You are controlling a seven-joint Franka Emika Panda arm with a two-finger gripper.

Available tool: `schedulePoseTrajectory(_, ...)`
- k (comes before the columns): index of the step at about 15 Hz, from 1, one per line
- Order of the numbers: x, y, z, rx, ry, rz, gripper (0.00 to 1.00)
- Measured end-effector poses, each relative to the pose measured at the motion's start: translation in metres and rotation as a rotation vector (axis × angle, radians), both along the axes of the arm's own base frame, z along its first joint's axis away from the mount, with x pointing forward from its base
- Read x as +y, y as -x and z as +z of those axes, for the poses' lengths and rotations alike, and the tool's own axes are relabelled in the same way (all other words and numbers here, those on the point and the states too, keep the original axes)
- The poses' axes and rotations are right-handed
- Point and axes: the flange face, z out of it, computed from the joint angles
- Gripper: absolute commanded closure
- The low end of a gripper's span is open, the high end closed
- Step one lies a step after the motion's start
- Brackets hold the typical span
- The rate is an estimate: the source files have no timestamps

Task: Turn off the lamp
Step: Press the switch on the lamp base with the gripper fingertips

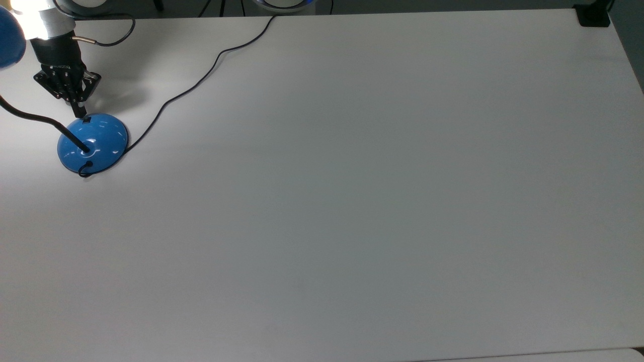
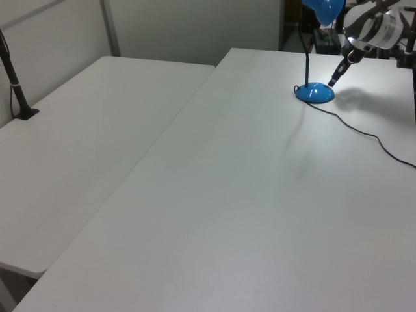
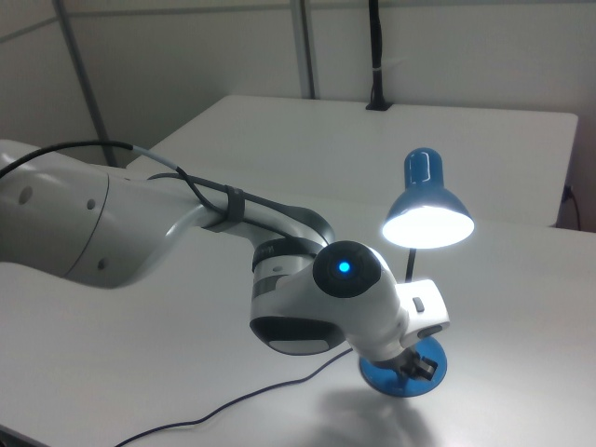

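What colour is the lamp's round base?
Glossy blue, clearest in the top view: the lamp base with a small black switch.

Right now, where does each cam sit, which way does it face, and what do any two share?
Top view: overhead, looking down on the table; gripper at the lamp base.
Left view: off a table corner, looking across toward the lamp and gripper.
Right view: behind the arm, facing the lit lamp.
Shared: the lamp, in all three.

Directly below the gripper [image 1: 79,112] sits the lamp [image 1: 93,142] base; its gooseneck [image 1: 35,118] rises just beside, the cord [image 1: 191,89] trails away across the table [image 1: 352,201].
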Motion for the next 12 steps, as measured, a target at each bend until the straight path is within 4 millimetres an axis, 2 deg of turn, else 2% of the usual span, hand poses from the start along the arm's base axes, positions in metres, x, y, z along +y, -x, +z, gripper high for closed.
schedulePoseTrajectory(7, -0.0021, -0.0026, -0.0041, 0.004, 0.001, -0.001, 1.00)
schedulePoseTrajectory(12, -0.0034, -0.0049, 0.0021, -0.007, 0.008, 0.000, 1.00)
